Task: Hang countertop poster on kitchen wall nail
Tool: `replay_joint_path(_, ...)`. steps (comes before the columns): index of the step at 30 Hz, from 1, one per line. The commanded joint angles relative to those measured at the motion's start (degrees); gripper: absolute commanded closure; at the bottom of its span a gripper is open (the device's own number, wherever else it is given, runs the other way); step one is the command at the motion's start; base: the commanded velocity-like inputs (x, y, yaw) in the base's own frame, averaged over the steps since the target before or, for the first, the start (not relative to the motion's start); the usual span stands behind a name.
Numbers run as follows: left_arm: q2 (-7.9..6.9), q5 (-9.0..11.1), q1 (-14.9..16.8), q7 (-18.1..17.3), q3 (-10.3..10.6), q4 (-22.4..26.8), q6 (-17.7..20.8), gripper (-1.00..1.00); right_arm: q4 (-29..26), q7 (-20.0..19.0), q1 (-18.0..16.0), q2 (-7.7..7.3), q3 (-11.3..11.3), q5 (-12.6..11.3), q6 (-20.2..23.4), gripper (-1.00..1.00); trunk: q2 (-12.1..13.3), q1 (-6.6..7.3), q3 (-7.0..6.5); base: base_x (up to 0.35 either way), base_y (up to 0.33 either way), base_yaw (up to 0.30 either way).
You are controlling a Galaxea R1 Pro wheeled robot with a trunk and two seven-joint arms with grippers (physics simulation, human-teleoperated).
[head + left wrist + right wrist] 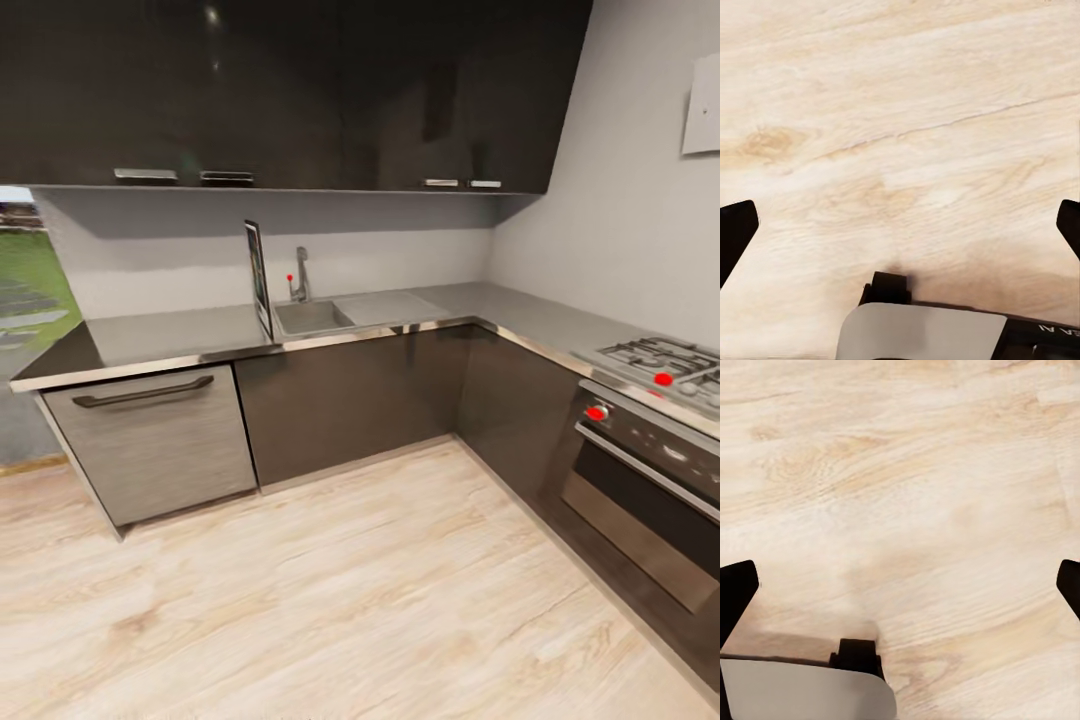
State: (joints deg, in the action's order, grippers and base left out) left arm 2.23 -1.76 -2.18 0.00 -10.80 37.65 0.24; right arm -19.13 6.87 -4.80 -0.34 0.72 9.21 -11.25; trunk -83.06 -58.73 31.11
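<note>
Approach phase, seen from the head camera. The poster (259,278) stands upright and nearly edge-on upon the kitchen countertop (170,335), just beside the left rim of the sink (312,317) and close to the tap (299,274); its artwork cannot be read from this angle. The surface runs in an L over dark cabinet fronts, with the hob (668,362) and oven (640,480) on the right-hand leg.

The left hand (900,225) and the right hand (900,585) both point down at the pale wooden floor (380,590). In each wrist view the two dark fingertips sit at opposite borders with bare boards between them, so both hands read as released and hold nothing.

The step in hand is judged to be driving up to the surface. To do it well, the base should stop square to the poster's broad face rather than its thin edge, near enough for a hand to reach without leaning over the sink. The poster lies well apart from both hands, ahead and above them. No wall nail can be made out on the pale grey wall (620,200)
</note>
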Motion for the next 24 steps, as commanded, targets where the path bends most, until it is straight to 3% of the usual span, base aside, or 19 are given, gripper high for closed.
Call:
replay_joint_path(1, 0.06, -0.18, -0.02, 0.00, -0.18, 0.11, 0.02, -1.00, 0.05, 0.34, -0.03, -0.01, 0.08, 0.56, -0.08, -1.00, -0.02, 0.00, 0.04, 0.000, -0.002, 0.293)
replay_joint_path(8, 0.06, -0.18, -0.02, 0.00, -0.18, 0.13, 0.04, -1.00, -0.01, 0.15, -0.03, -0.07, 0.08, 0.55, 0.14, -1.00, -0.02, 0.00, 0.11, 0.063, -0.051, 0.259)
replay_joint_path(14, 0.06, -0.18, -0.02, 0.00, -0.18, 0.14, 0.10, -1.00, 0.03, 0.04, -0.03, -0.09, 0.08, 0.55, 0.19, -1.00, -0.02, 0.00, 0.19, 0.219, -0.199, 0.126)
replay_joint_path(24, 0.06, -0.17, -0.02, 0.03, -0.20, 0.14, 0.06, -1.00, 0.00, 0.23, -0.03, -0.10, 0.08, 0.55, 0.06, -1.00, -0.02, 0.00, 0.46, 0.200, -0.192, 0.248)
